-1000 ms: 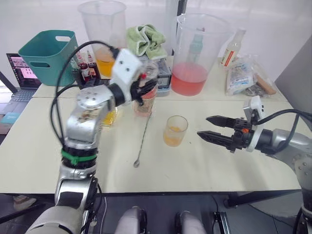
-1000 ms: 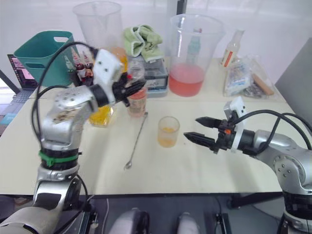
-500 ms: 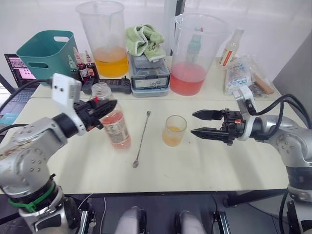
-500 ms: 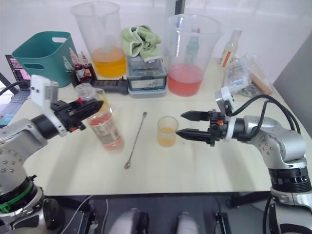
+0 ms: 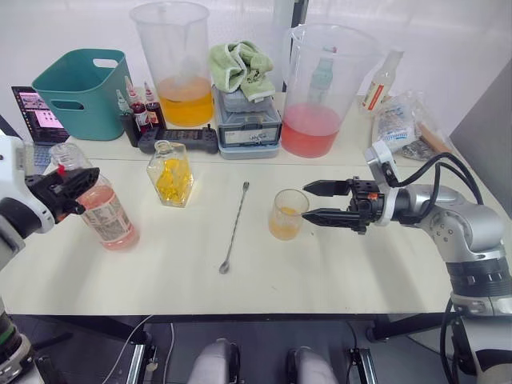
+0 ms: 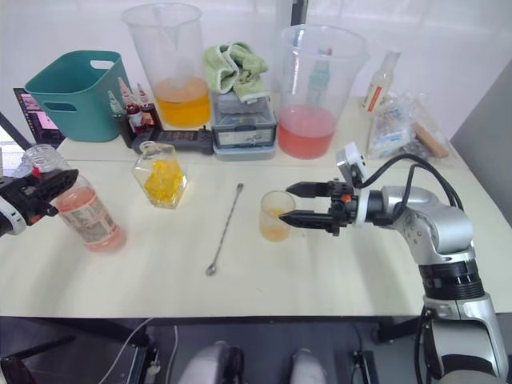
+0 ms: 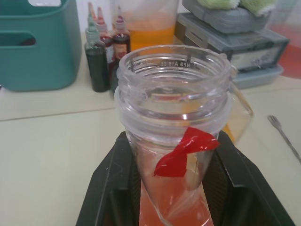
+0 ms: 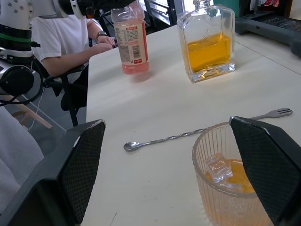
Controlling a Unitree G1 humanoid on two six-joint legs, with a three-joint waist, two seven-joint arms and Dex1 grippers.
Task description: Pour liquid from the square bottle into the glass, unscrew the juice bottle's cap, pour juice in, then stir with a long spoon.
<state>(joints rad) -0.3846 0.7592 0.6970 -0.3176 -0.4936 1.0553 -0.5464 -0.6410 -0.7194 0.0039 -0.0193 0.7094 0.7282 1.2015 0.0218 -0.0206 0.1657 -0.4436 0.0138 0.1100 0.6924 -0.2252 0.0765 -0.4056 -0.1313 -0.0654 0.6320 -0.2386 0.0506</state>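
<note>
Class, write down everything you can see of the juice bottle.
The juice bottle is clear rounded plastic, about half full of pinkish-red drink, with a label round its middle. Its threaded mouth is open, uncapped. It leans, base just above the left part of the table. The left gripper is shut on its neck.

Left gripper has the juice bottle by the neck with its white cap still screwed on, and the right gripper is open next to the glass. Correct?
Not quite: the juice bottle has no cap on it; the left wrist view shows its bare open threaded mouth. The rest holds: the left gripper grips it at the neck, and the right gripper is open beside the glass.
</note>
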